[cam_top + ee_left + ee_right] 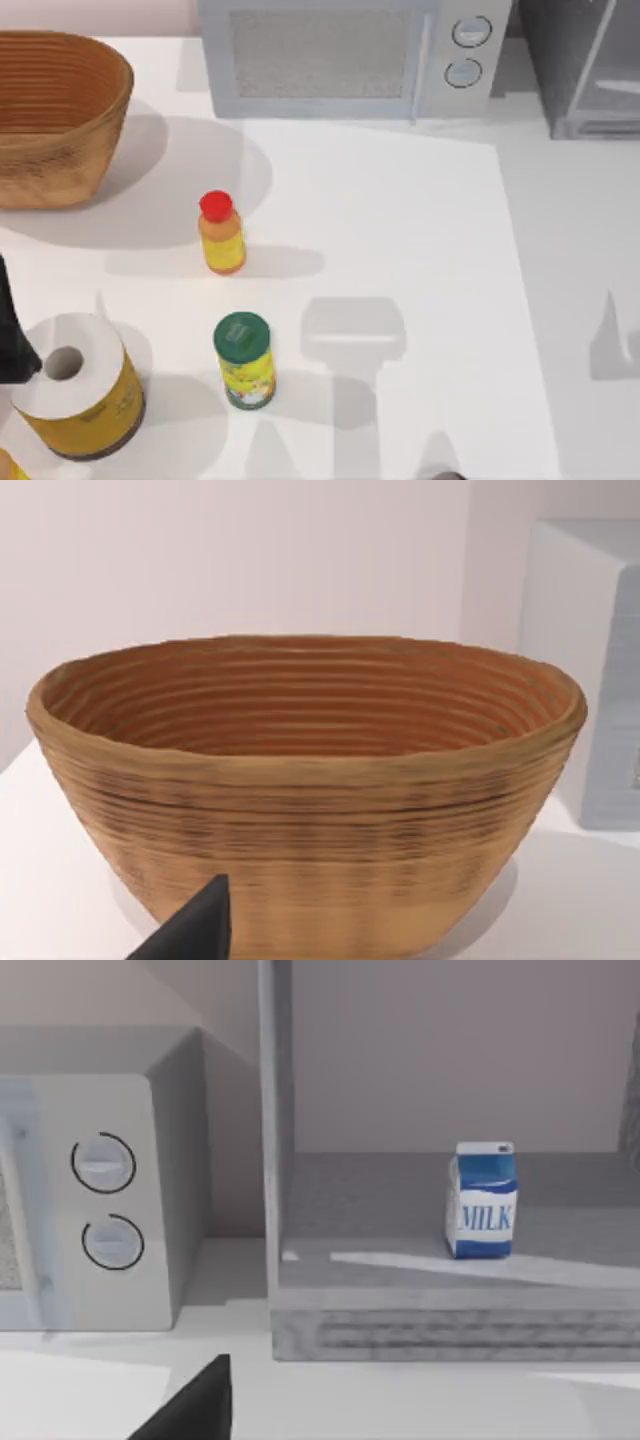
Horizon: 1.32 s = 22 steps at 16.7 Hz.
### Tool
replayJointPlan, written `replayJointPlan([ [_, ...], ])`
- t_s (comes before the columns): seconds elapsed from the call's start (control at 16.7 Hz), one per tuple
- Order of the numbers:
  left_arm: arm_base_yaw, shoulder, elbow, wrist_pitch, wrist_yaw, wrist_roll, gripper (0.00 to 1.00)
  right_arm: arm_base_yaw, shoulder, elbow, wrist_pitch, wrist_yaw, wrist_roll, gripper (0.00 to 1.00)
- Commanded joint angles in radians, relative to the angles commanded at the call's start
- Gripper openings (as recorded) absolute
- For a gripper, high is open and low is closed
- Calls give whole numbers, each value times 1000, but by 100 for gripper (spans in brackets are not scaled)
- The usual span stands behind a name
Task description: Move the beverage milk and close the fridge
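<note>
The beverage milk point(483, 1200) is a small blue and white carton lettered MILK. It stands upright on the floor inside the fridge point(420, 1305), whose front is open in the right wrist view. In the top view the grey fridge point(575, 75) stands at the table's far right corner. My right arm point(447, 474) is out of that view, with only its shadow at the right edge. A dark part of my right gripper point(190, 1405) shows low in its wrist view, apart from the carton. At the left edge is my left arm point(12, 335), facing the basket.
A white microwave point(340, 55) with two knobs stands left of the fridge. A wicker basket point(55, 115) fills the far left. A red-capped orange bottle point(221, 233), a green-lidded yellow jar point(244, 360) and a white roll point(75, 385) stand nearer.
</note>
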Motion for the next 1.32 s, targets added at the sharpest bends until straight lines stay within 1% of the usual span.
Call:
replayJointPlan([
  [0.12,0,0,0,0,0,0,100,-1,-63,54,-96,2,0,100],
  [0.24,0,0,0,0,0,0,100,0,-143,119,-234,2,-2,100],
  [0.72,0,0,0,0,0,0,100,5,-503,413,-958,0,-13,100],
  [0.9,0,0,0,0,0,0,100,5,-622,508,-1193,2,-13,100],
  [1.08,0,0,0,0,0,0,100,5,-713,584,-1345,3,-13,100],
  [1.32,0,0,0,0,0,0,100,4,-758,622,-1405,4,-14,100],
])
